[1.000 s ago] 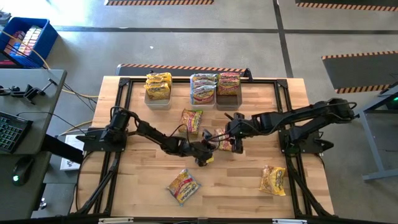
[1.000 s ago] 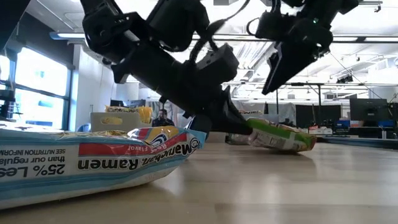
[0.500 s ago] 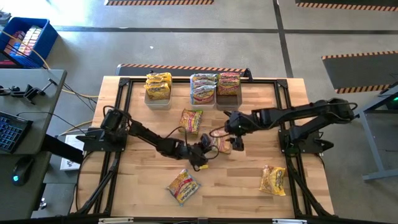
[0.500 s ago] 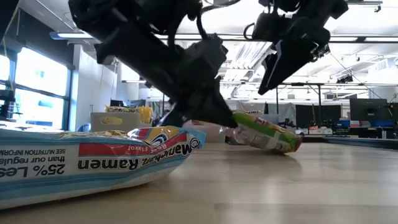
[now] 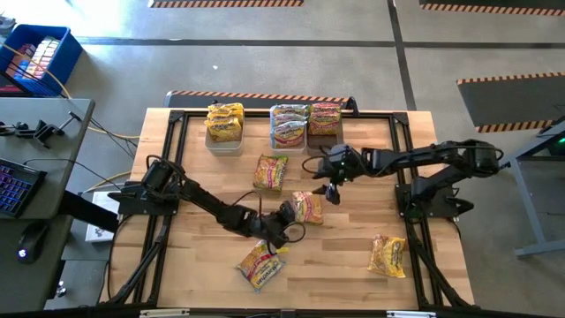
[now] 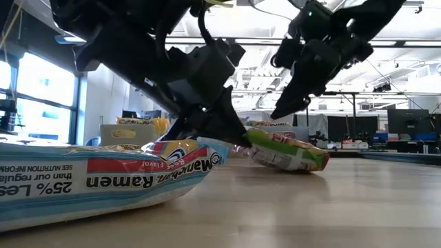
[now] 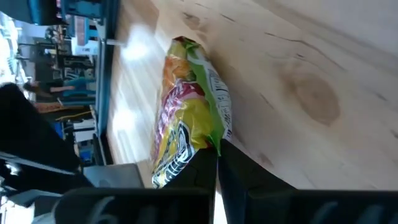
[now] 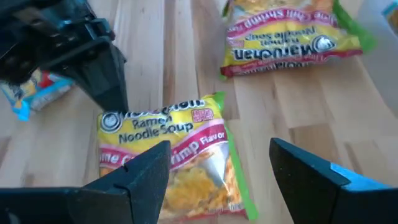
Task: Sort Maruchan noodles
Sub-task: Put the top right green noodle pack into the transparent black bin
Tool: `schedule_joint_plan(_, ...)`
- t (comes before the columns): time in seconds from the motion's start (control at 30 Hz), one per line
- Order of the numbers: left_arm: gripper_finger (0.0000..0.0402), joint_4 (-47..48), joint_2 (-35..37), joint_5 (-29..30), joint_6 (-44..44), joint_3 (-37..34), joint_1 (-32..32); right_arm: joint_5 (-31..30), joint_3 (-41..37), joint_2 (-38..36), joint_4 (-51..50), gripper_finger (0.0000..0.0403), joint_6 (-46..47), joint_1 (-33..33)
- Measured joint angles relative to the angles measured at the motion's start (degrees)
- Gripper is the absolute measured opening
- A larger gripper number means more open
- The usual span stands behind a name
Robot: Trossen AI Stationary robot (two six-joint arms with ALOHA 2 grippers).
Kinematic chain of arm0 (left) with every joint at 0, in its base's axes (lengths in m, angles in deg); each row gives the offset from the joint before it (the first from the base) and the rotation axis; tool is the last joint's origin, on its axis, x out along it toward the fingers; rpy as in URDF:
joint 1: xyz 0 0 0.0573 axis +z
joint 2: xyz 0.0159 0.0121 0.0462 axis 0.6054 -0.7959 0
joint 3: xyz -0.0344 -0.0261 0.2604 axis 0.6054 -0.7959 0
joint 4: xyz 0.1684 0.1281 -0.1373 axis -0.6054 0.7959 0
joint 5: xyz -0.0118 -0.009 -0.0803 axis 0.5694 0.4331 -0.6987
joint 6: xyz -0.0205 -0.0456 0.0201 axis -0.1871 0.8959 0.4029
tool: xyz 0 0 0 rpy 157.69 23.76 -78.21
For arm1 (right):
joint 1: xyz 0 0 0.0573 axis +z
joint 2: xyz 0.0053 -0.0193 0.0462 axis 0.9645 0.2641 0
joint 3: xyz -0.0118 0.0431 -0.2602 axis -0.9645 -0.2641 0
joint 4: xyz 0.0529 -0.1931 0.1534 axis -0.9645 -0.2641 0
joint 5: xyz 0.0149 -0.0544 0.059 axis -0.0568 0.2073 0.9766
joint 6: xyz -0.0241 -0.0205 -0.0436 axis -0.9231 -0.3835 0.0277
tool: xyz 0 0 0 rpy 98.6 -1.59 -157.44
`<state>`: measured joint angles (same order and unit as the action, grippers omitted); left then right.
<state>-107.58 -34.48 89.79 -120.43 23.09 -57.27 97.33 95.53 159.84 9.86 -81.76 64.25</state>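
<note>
A Maruchan noodles packet with a green edge [image 5: 308,208] lies mid-table, and my left gripper [image 5: 284,223] is shut on its near-left end. My right gripper [image 8: 217,168] hovers open above that packet's far side, touching nothing, and also shows above it in the low view [image 6: 293,96]. Other packets lie flat on the table: one beyond it [image 5: 272,170], one with blue print near the front [image 5: 261,264], one at the near right [image 5: 388,254]. More packets fill three bins [image 5: 289,126] along the far edge. My left gripper pinches the packet's end seam [image 7: 211,142] between its two fingers, near a corner [image 8: 111,117]. The fingers come slanting down from the table's near left. The held end [image 6: 249,138] is raised a little, and the packet's other end [image 6: 303,164] rests on the table.
A black frame [image 5: 402,150] runs around the wooden tabletop. The blue-print packet [image 6: 103,176] lies close in front of the low camera. Bare wood shows between the held packet and the near-right packet.
My left gripper has moved toward the table's near edge and rolled, drawing the green-edged packet with it a short way and turning it. My right gripper has pulled back from that packet toward the far edge and tipped further down.
</note>
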Motion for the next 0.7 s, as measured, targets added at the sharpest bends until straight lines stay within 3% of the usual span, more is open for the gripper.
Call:
schedule_joint_plan(0.2, 0.0, -2.2, 0.02, 0.11, -1.35, 0.02, 0.09, 6.0, 0.63, 9.58, 7.37, 0.0259, 1.23, -1.53)
schedule_joint_plan(0.5, 0.0, -1.86, 0.04, 0.28, -1.37, 0.06, 0.01, 17.08, 5.32, 21.61, 10.46, 0.0258, -0.97, -2.42)
schedule_joint_plan(0.7, 0.0, -0.36, 0.07, 1.15, 1.02, 0.08, 0.03, 18.64, 6.39, 23.33, 10.43, 0.02, -3.12, -2.38)
